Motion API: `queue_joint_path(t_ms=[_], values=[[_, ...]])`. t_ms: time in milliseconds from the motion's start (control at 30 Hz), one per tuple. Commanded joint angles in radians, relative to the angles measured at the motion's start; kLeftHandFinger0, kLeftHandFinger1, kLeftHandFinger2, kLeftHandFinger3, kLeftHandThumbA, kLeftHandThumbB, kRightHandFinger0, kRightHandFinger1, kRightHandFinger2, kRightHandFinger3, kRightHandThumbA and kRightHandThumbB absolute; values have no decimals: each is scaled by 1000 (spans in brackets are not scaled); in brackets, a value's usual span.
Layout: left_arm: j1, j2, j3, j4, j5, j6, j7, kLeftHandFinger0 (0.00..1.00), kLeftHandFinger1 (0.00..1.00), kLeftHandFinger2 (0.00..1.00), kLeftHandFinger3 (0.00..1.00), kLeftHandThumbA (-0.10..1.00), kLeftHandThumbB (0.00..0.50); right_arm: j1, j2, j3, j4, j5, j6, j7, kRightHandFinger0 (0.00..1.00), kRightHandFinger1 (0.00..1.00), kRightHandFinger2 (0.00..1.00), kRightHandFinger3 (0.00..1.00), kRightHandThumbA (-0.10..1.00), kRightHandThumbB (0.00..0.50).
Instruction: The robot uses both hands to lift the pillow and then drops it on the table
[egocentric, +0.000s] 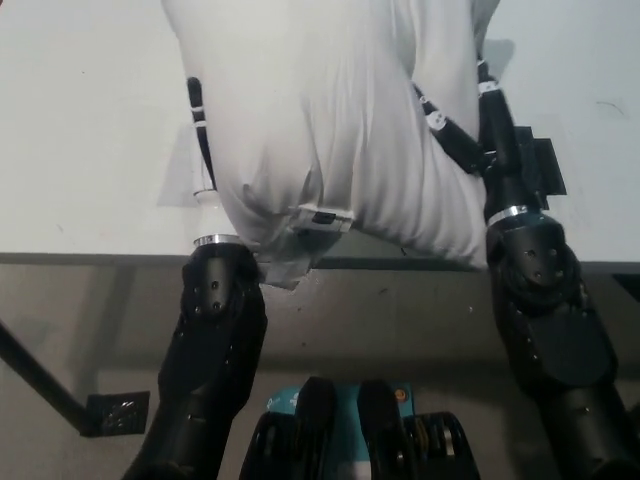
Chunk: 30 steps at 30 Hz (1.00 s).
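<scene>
While pressed between white left hand (203, 150) and black right hand (470, 140), pillow (330, 120) hangs above tabletop (80, 120): lift apparently done, drop outstanding.

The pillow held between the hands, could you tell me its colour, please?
Plain white, in the head view: the soft white fabric pillow.

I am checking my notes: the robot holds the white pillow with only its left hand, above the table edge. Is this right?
Not quite: the head view shows both hands on the white pillow, the left hand on one side and the right hand on the other, above the table edge.
</scene>
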Motion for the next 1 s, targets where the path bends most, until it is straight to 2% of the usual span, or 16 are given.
queue_joint_path(t_ms=[0,33,133,200,267,367,400,467,500,633,700,800,833,933,967], values=[[-100,-124,-183,-443,244,97,-54,1000,1000,1000,1000,1000,121,-78,87,86,-479,-26,81,52,1000,1000,1000,1000,1000,381],[-105,-128,-196,-505,252,125,-61,1000,1000,1000,1000,1000,119,-82,88,84,-546,-23,116,46,1000,1000,1000,1000,1000,409],[-105,-140,-216,-601,250,127,-77,1000,1000,1000,1000,1000,73,-90,83,88,-662,-11,149,52,1000,1000,1000,1000,1000,396],[-106,-144,-232,-658,243,136,-91,1000,1000,1000,1000,1000,77,-86,83,94,-733,-11,177,54,1000,1000,1000,1000,1000,410],[-111,-148,-247,-715,239,161,-102,1000,1000,1000,1000,1000,116,-90,72,105,-791,-37,173,64,1000,1000,1000,1000,1000,407],[-111,-146,-252,-726,235,170,-102,1000,1000,1000,1000,1000,118,-90,71,108,-803,-39,181,64,1000,1000,1000,1000,1000,407],[-104,-149,-260,-770,278,151,-100,1000,1000,1000,1000,1000,99,-94,70,119,-857,-61,202,70,1000,1000,1000,1000,1000,390],[-97,-150,-267,-801,300,141,-99,1000,1000,1000,1000,1000,111,-97,68,129,-907,-88,222,73,1000,1000,1000,1000,1000,370],[-92,-153,-268,-817,308,154,-94,1000,1000,1000,1000,1000,116,-95,68,134,-922,-107,225,72,1000,1000,1000,1000,1000,388],[-87,-153,-271,-827,310,167,-88,1000,1000,1000,1000,1000,117,-93,66,137,-930,-111,239,71,1000,1000,1000,1000,1000,389],[-90,-162,-262,-850,338,182,-69,1000,1000,1000,1000,1000,106,-78,66,150,-961,-186,246,69,1000,1000,1000,1000,1000,383],[-89,-162,-264,-856,340,190,-68,1000,1000,1000,1000,1000,106,-78,66,151,-967,-189,256,69,1000,1000,1000,1000,1000,383],[-87,-162,-264,-864,339,191,-66,1000,1000,1000,1000,1000,114,-73,63,158,-964,-216,248,69,1000,1000,1000,1000,1000,347],[-85,-162,-265,-870,343,198,-65,1000,1000,1000,1000,1000,114,-72,61,162,-969,-222,257,68,1000,1000,1000,1000,1000,344],[-85,-162,-265,-871,344,200,-65,1000,1000,1000,1000,1000,106,-72,61,163,-970,-223,260,67,1000,1000,1000,1000,1000,321]])
